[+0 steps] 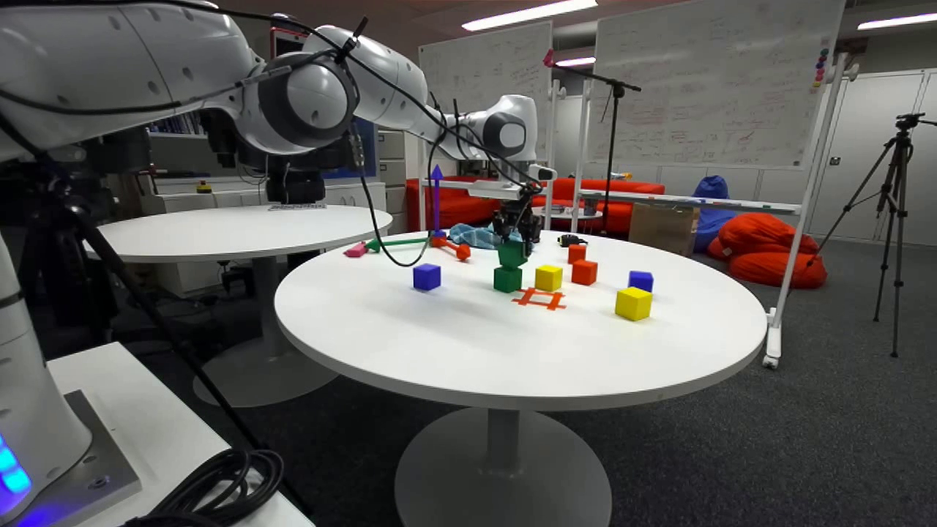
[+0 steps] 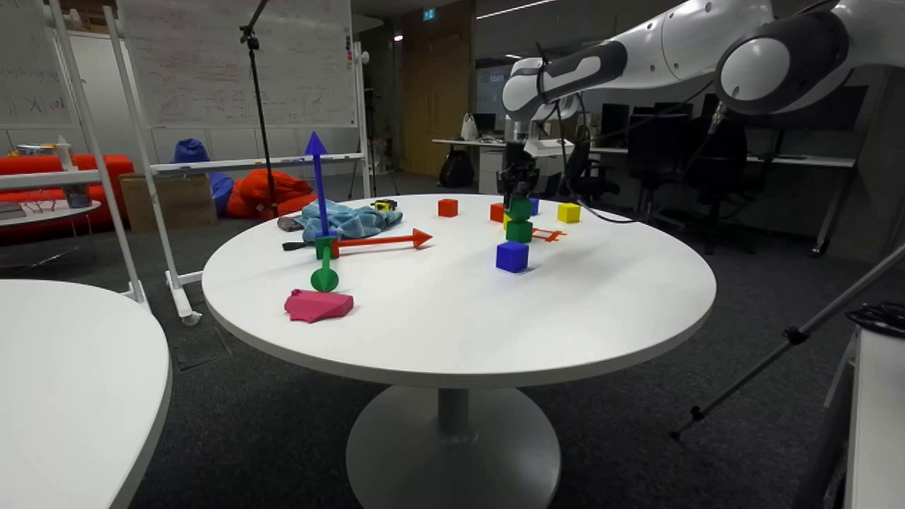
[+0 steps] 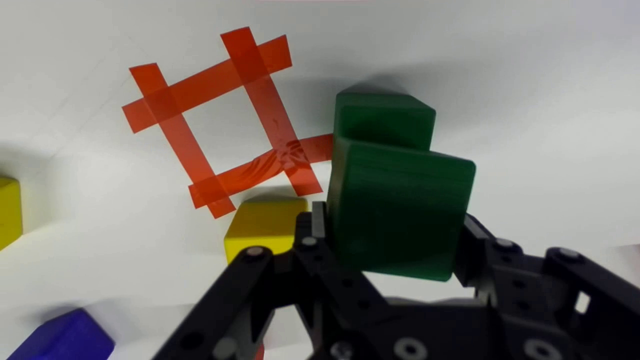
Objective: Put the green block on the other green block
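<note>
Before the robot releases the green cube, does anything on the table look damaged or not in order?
Yes, slightly: in the wrist view, the red tape outline is creased and bent along one side, near the lower green cube; its other sides look smoother. In both exterior views, a light-blue cloth lies bunched up.

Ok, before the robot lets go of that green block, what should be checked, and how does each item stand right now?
1. Grip: ok. The gripper is closed on the green block.
2. Base: ok. The other green block sits on the table.
3. Rough position: ok. The held block is above the lower one in both exterior views.
4. Fine alignment: cannot tell. Edges look slightly offset, but the camera angles leave exact centring open.
5. Contact: cannot tell. No clear gap shows between the blocks, yet touching is not certain.
6. Room to open: cannot tell. The nearest yellow cube is partly hidden by the gripper in the wrist view.
</note>
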### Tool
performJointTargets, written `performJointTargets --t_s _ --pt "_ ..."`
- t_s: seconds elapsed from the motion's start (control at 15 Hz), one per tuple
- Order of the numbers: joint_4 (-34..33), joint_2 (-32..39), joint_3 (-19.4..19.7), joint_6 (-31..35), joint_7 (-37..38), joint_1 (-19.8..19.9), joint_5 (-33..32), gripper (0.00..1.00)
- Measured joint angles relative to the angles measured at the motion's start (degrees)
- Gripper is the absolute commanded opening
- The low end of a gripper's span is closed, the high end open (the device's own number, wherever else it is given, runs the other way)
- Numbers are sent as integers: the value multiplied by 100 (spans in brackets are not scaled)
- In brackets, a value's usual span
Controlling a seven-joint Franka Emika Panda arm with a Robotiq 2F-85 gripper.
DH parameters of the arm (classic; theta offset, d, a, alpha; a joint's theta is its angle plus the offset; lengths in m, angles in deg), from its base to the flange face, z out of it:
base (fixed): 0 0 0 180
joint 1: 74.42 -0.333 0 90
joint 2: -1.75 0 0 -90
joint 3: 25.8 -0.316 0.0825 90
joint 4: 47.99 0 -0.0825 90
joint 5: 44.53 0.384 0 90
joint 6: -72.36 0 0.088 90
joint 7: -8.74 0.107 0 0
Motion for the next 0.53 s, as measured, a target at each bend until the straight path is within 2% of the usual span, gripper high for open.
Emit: performJointTargets --t_s 0.53 --pt "-34 63 137 51 8 9 0 32"
